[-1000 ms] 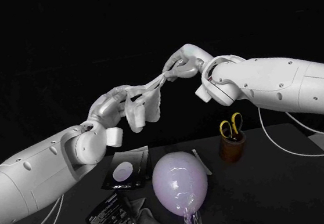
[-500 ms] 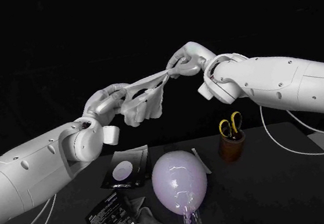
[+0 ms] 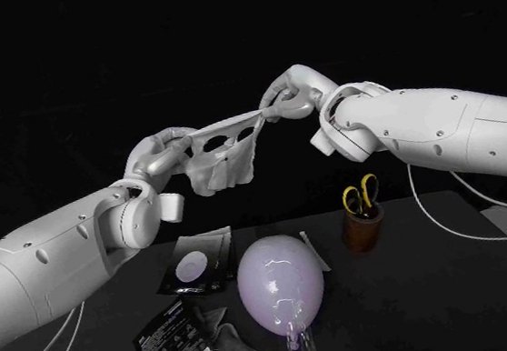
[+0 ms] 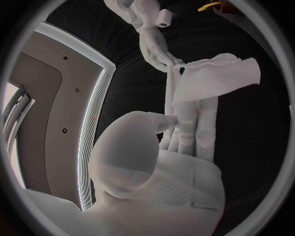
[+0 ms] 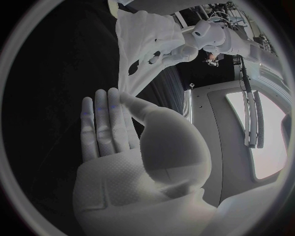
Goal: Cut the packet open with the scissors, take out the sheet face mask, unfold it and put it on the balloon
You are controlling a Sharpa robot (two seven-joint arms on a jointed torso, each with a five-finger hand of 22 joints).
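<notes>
The sheet face mask point(image 3: 225, 149) hangs in the air above the tabletop point(image 3: 421, 294), stretched between the two hands. Its long axis follows the taut upper edge, which slopes up from the left hand point(image 3: 160, 158) to the higher right hand point(image 3: 289, 95). The rest of the sheet sags below that edge, mostly nearer the left hand, with its cut-out holes open towards the camera.

The left hand has its fingers closed on the lower end of the mask. In the left wrist view its fingers point(image 4: 191, 123) lie long and close together, with the thumb beside them and the sheet point(image 4: 215, 76) spreading out past their tips. The right hand pinches the upper end. In the right wrist view its fingers point(image 5: 101, 123) lie straight and side by side, the thumb bears against them, and the mask point(image 5: 144, 44) rises from that pinch.

Below, the balloon point(image 3: 281, 283) lies on the tabletop, its long axis running away from the robot and its narrow end towards the near edge. A black packet with a pale round patch point(image 3: 196, 262) lies just beside it on the robot's left, and a second black packet point(image 3: 172, 337) lies nearer. The yellow-handled scissors point(image 3: 362, 195) stand handles up in a brown cup point(image 3: 365, 231) on the balloon's other side.
</notes>
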